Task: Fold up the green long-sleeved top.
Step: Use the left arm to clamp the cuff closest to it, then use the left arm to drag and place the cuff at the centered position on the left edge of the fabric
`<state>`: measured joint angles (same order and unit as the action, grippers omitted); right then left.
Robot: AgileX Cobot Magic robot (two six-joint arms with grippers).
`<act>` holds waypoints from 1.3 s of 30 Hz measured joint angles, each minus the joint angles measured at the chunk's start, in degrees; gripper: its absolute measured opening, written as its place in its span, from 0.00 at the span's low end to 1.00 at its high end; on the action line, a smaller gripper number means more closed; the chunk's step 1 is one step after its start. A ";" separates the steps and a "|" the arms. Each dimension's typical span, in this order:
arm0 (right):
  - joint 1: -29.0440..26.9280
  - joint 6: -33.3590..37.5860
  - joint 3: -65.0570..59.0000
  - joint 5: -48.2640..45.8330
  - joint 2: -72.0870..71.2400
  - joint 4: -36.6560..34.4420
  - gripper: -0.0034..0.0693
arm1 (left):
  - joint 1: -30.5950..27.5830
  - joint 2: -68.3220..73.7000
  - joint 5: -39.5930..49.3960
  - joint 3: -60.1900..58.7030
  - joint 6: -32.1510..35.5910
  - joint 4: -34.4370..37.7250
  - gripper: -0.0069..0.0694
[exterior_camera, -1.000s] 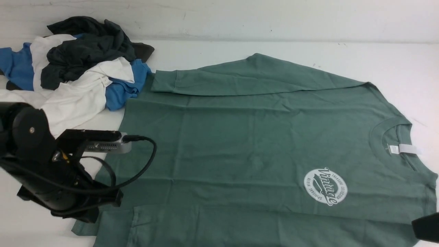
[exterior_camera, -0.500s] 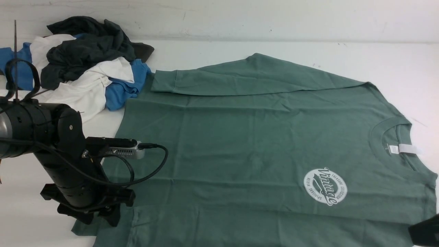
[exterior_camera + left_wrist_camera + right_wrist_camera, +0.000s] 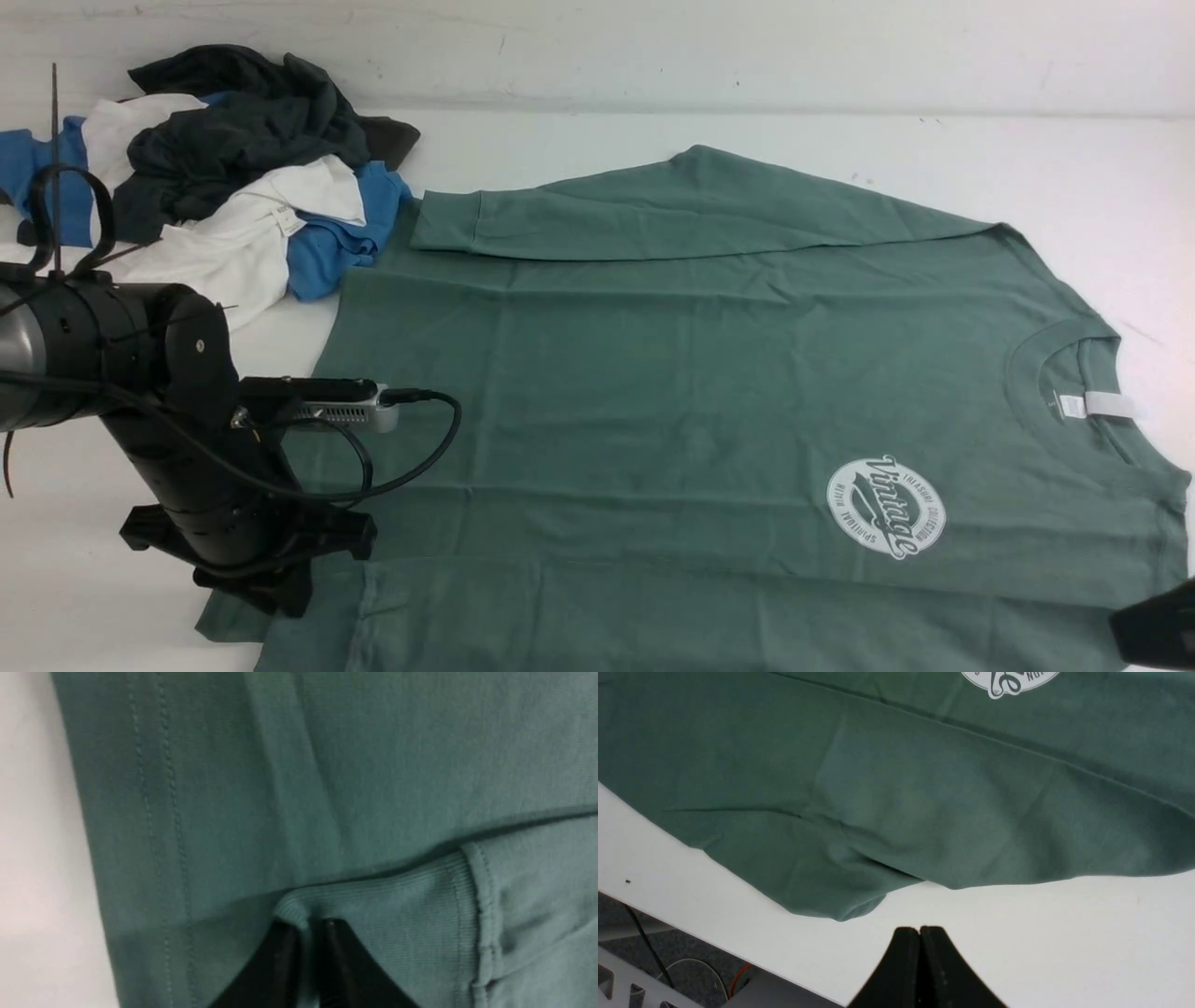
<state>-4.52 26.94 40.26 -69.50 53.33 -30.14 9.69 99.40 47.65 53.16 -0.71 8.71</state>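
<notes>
Green long-sleeved top (image 3: 691, 373) spread flat, logo up, across white table (image 3: 1074, 177), left gripper (image 3: 310, 933) pinching its ribbed sleeve cuff (image 3: 383, 896), right gripper (image 3: 920, 938) clenched empty over the table just beside the top's edge

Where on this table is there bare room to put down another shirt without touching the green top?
Bare table runs between the back wall and the far sleeve of the green long-sleeved top, widest at far right. The far-left corner is crowded by the pile of clothes, and the left gripper pinches the near-left cuff.
</notes>
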 joint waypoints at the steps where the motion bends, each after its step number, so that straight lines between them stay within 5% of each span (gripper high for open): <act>1: 0.00 0.00 0.00 0.00 0.00 -0.20 0.03 | 0.00 -0.15 0.58 0.01 0.02 0.00 0.11; 12: 0.00 0.00 0.00 0.44 0.00 -0.71 0.03 | 4.88 -9.79 7.46 6.79 0.30 0.00 0.10; 18: 0.00 0.00 0.00 1.36 0.00 -0.71 0.03 | 8.82 -10.02 12.50 24.76 0.71 -0.43 0.10; 27: 0.00 0.00 0.00 2.44 0.00 -0.73 0.03 | 6.47 0.98 14.17 44.20 0.00 -8.71 0.10; 39: 0.00 0.00 0.00 2.52 0.00 -0.73 0.03 | 6.47 14.01 10.14 46.15 -4.68 -20.20 0.10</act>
<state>-4.52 26.94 40.26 -66.97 53.33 -30.88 16.16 113.40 57.79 99.31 -5.38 -11.50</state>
